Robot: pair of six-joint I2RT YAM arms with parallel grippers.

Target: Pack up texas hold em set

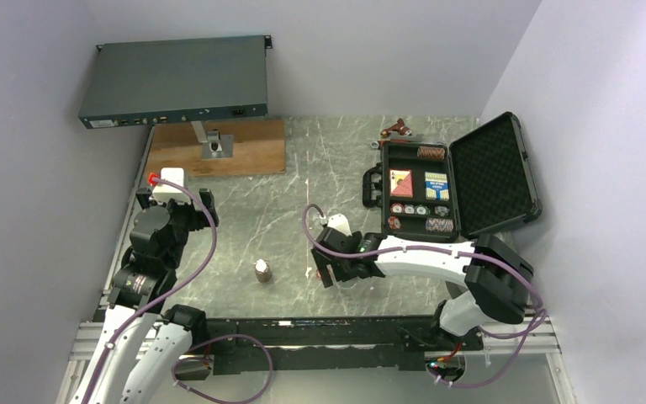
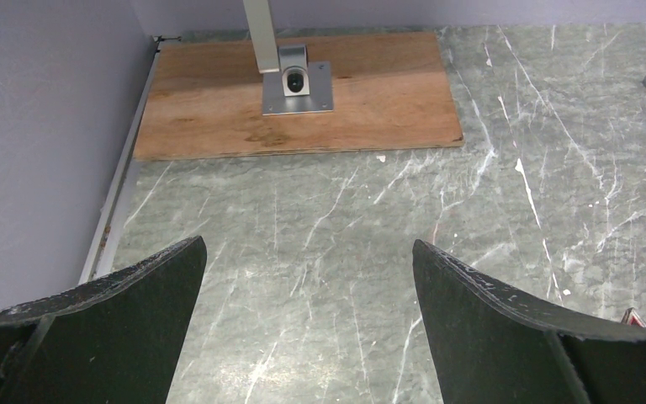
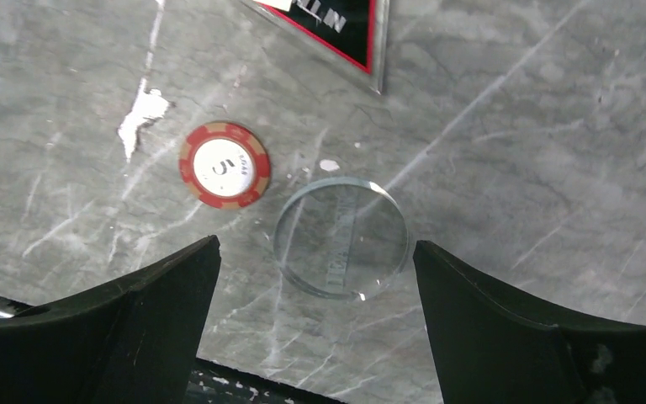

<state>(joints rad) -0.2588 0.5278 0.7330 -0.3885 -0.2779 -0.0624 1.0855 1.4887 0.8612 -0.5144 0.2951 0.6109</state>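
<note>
The black briefcase (image 1: 471, 181) lies open at the back right, with card decks (image 1: 419, 183) and rows of poker chips (image 1: 420, 210) in its tray. A small stack of chips (image 1: 262, 270) stands alone near the front middle. My right gripper (image 3: 315, 248) hangs open low near the table's front edge. A clear round disc (image 3: 341, 237) lies flat just ahead of its fingertips. A red chip marked 5 (image 3: 224, 165) lies to the disc's left, and a corner of the red-black triangle piece (image 3: 336, 25) shows beyond. My left gripper (image 2: 307, 248) is open over bare marble.
A grey-blue rack box (image 1: 177, 80) sits on a metal post above a wooden board (image 1: 219, 147) at the back left. A red-handled wrench (image 1: 397, 129) lies behind the case. The table's front edge (image 3: 244, 379) runs near the right fingers. Walls close in on both sides.
</note>
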